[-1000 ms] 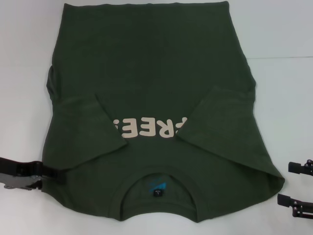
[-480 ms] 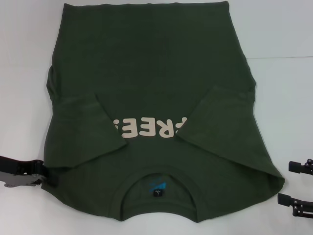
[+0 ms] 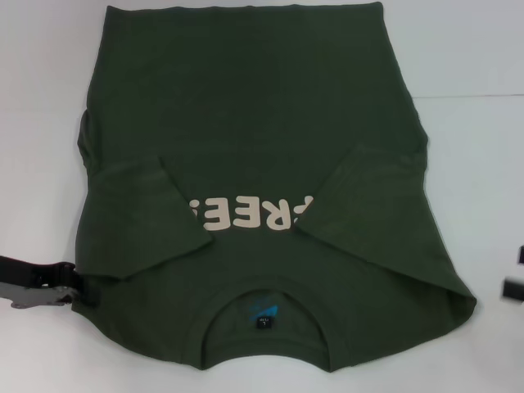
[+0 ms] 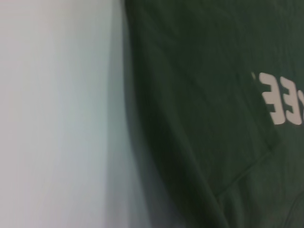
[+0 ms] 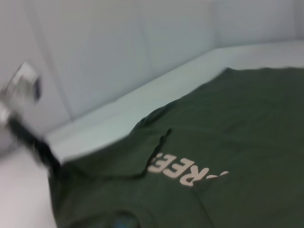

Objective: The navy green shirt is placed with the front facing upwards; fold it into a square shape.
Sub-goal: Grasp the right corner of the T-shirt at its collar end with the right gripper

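The navy green shirt (image 3: 262,123) lies flat on the white table, front up, its collar and blue label (image 3: 264,313) nearest me. Both sleeves are folded in over the chest and cover the ends of the cream print (image 3: 250,214). My left gripper (image 3: 75,286) lies low on the table, its tip at the shirt's left shoulder edge. The left wrist view shows that side edge of the shirt (image 4: 199,118) with a shadow beside it, and part of the print. My right gripper (image 3: 516,272) is open at the right edge of the head view, apart from the cloth. The right wrist view takes in the shirt (image 5: 237,133) and the left gripper (image 5: 47,159) beyond it.
The white table (image 3: 475,164) shows bare on both sides of the shirt. The hem reaches close to the far edge of the head view. A pale wall (image 5: 118,47) rises behind the table in the right wrist view.
My right gripper has drawn back to the right, nearly out of the head view. The left gripper has closed at the shirt's edge.
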Available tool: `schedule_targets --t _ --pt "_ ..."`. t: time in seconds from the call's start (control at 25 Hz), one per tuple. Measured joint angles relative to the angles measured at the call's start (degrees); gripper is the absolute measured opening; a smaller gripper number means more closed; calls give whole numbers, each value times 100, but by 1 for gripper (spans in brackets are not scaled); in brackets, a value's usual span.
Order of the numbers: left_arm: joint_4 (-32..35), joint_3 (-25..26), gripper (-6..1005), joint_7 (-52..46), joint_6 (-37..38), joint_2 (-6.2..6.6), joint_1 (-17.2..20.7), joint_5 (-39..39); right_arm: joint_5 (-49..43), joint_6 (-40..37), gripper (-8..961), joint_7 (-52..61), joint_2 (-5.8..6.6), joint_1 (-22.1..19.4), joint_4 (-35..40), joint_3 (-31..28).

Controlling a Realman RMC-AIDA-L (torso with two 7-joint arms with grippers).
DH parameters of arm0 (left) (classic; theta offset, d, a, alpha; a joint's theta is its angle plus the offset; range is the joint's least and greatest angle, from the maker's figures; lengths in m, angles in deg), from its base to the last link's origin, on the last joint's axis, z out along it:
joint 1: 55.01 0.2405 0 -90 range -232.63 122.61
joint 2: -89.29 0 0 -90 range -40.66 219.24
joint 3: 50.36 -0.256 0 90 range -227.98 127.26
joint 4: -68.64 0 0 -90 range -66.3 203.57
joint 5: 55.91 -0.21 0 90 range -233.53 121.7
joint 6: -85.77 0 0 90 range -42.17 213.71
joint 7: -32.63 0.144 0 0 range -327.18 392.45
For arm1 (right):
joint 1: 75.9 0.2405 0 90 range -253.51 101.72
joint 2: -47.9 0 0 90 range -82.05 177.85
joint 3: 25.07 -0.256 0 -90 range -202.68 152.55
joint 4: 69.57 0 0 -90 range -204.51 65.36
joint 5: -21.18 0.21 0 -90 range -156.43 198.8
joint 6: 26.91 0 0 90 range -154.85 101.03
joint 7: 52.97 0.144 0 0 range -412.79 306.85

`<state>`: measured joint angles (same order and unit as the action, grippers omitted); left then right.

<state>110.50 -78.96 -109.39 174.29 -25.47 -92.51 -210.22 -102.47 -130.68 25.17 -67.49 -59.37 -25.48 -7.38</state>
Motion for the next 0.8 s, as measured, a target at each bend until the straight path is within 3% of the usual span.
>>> schedule_targets --t 0.08,0.16,0.32,0.44,0.8 --pt "1 -1 37 9 13 8 -10 40 0 -271 899 1230 142 104 247 -66" --pt "4 -2 37 22 14 14 -22 48 -7 -469 899 2414 367 251 328 -74" --pt "4 -6 37 80 16 16 -10 184 -216 -498 898 4217 707 567 116 72" --pt "-3 -8 37 157 28 15 4 252 -486 -370 898 5329 885 822 -227 150" --pt "0 -4 37 370 55 15 21 333 -1559 130 735 6633 1069 1473 -625 802"
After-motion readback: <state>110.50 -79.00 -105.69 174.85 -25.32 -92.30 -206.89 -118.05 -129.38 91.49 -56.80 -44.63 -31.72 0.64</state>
